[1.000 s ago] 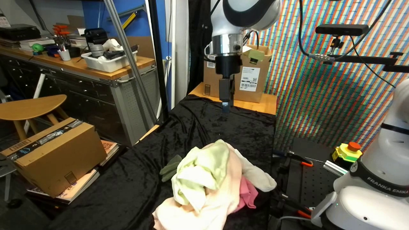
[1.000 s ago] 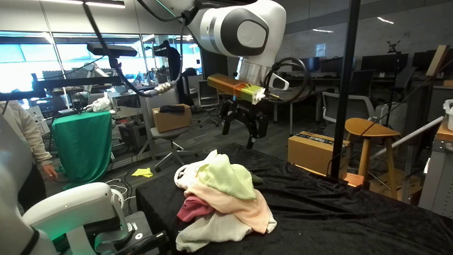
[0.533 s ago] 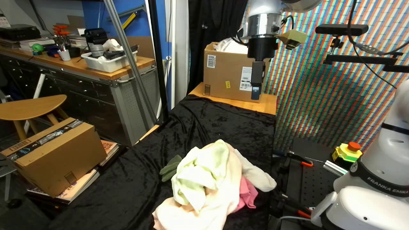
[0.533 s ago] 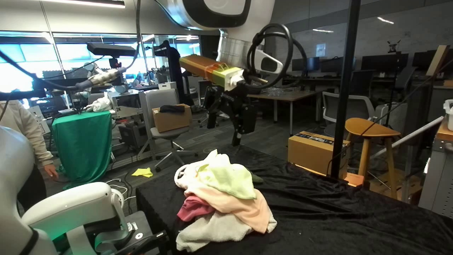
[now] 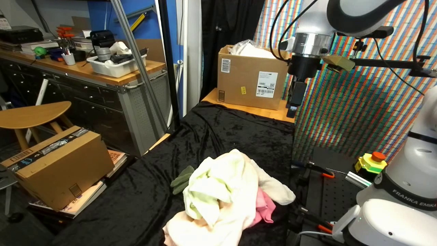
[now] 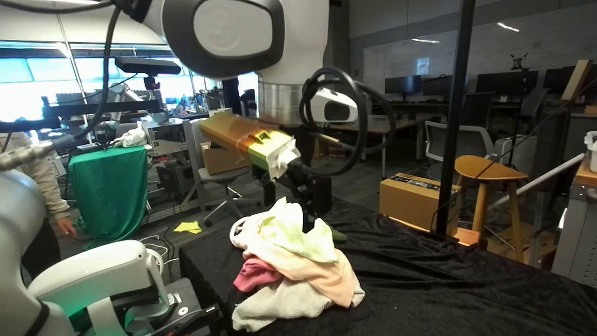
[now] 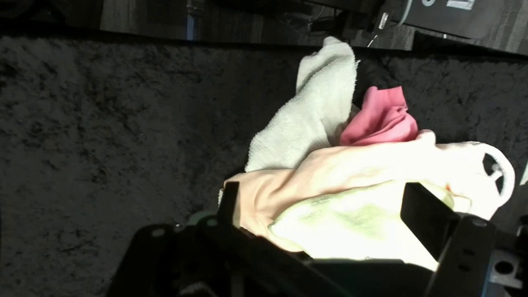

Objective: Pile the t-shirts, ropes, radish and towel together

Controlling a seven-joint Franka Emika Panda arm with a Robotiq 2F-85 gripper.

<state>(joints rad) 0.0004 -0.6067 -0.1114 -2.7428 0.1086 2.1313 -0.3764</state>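
The gripper (image 7: 325,203) is hanging higher than the heap (image 6: 308,268), its fingers (image 7: 427,220) standing wide apart and gripping nothing; an exterior view is showing it well apart from the cloths. The heap is lying on the black-draped table (image 5: 136,205), close to the edge nearest the robot's base (image 5: 406,171). A pale green cloth (image 7: 363,222) is topping a peach t-shirt (image 7: 350,165), a pink t-shirt (image 7: 381,119) is poking out from under the peach one, and an off-white fleecy cloth (image 7: 305,119) is stretching away just beside the pink. The off-white tip is reaching that edge; whether it is crossing over, I cannot tell. A white rope loop (image 7: 508,177) is curving out at one end of the heap, near the table's edge in an exterior view. Toward the opposite end, a dark green item (image 5: 182,180) is peeping out from beside the cloths. An orange speck (image 7: 449,188) by the green rim is showing too small to name. On the side away from the base, a broad bare stretch of drape is leaving ample room, and more is running between the heap and a cardboard box (image 5: 251,78) standing on bare wood past the drape. Beside the pink t-shirt, only a narrow strip is lying bare.
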